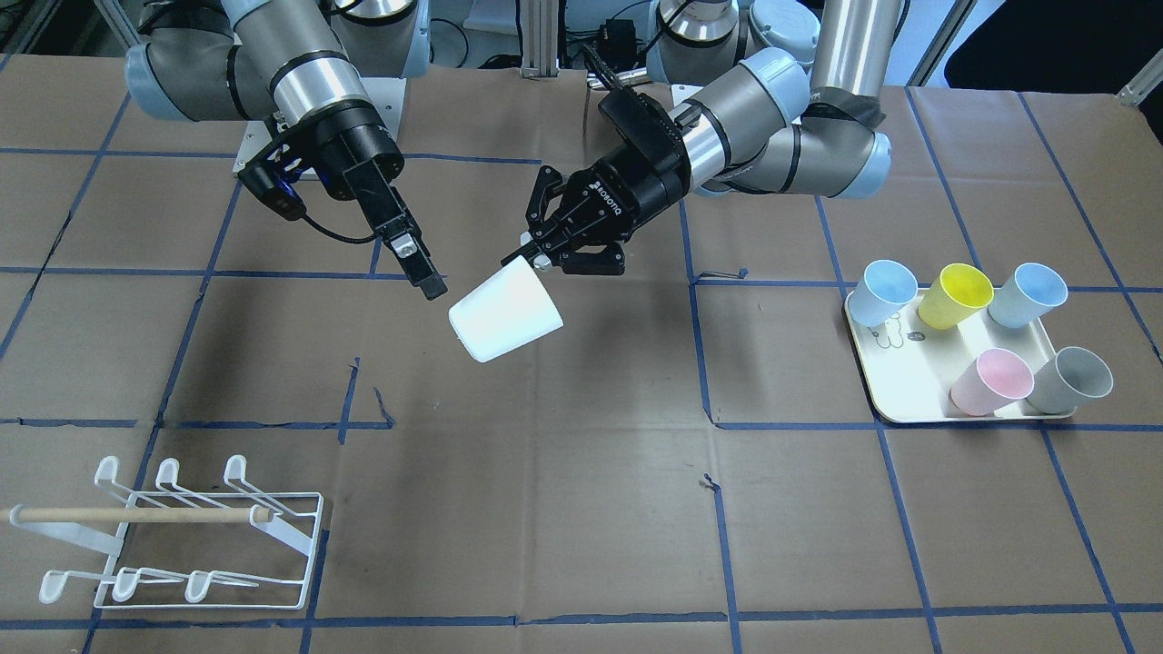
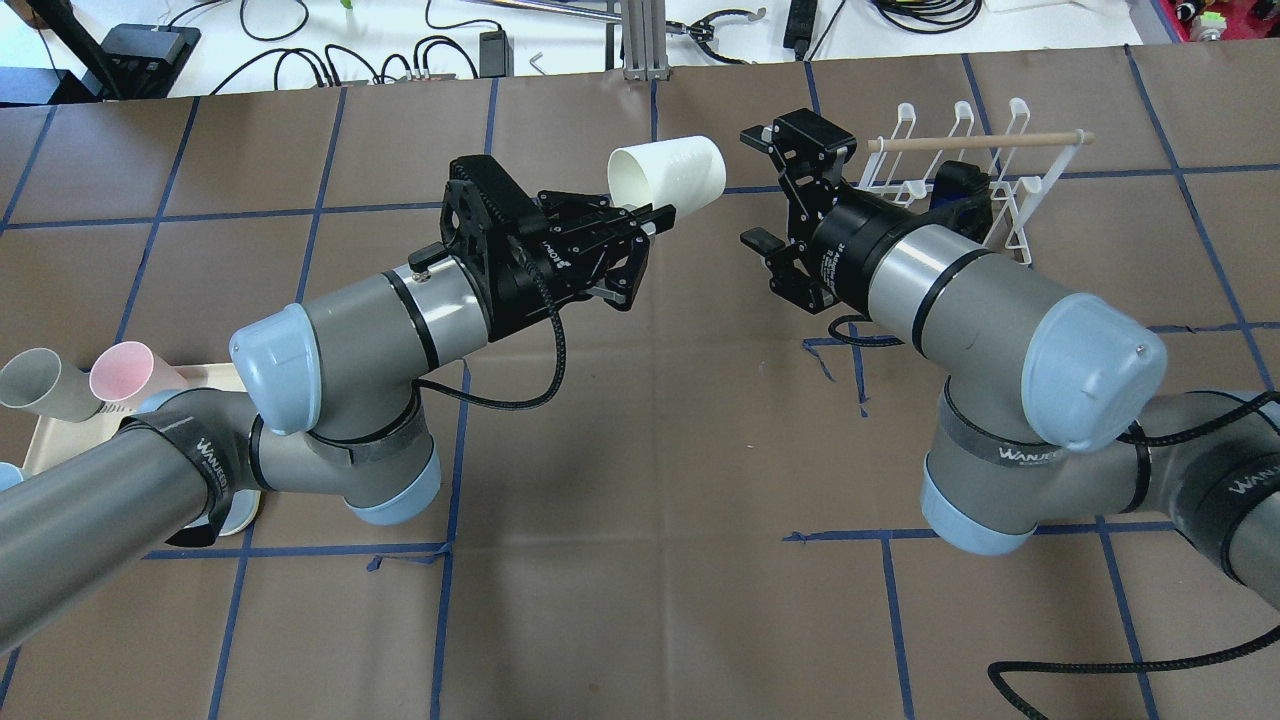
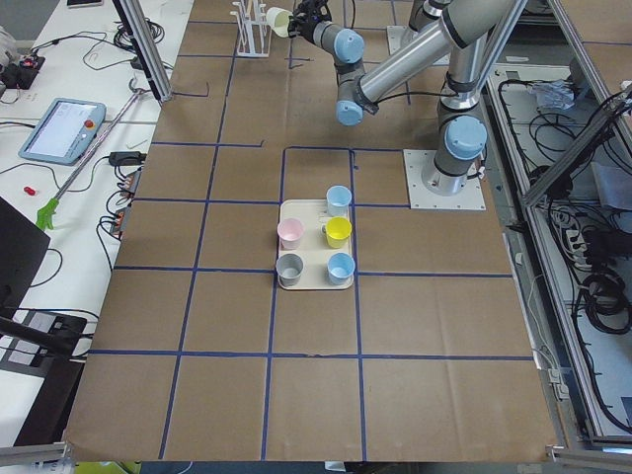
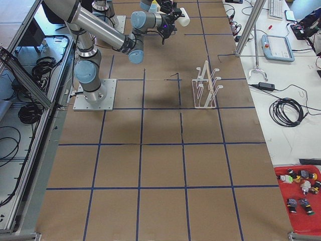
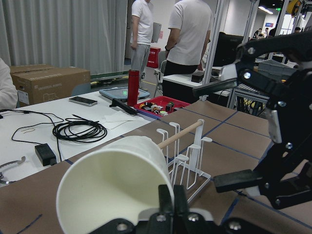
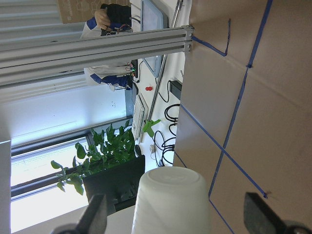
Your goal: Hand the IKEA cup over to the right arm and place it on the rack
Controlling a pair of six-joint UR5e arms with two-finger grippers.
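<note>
The left gripper (image 2: pixel 655 218) pinches the rim of the white cup (image 2: pixel 670 175) and holds it up in the air over the middle of the table (image 1: pixel 581 509). The cup lies on its side. Its open mouth faces the left gripper and its bottom faces the right gripper (image 2: pixel 755 188).

The right gripper is very near the cup's bottom but does not touch it. Its two fingers are spread wide apart.

The rack (image 1: pixel 300 554) stands on the table on the robot's right side, far from the robot. A wooden stick (image 1: pixel 136 515) lies across it.

The tray (image 1: pixel 909 400) sits on the robot's left side. On it stand a light blue cup (image 1: pixel 886 291), a yellow cup (image 1: pixel 954 295), a second light blue cup (image 1: pixel 1027 295), a pink cup (image 1: pixel 990 381) and a grey cup (image 1: pixel 1072 380).
</note>
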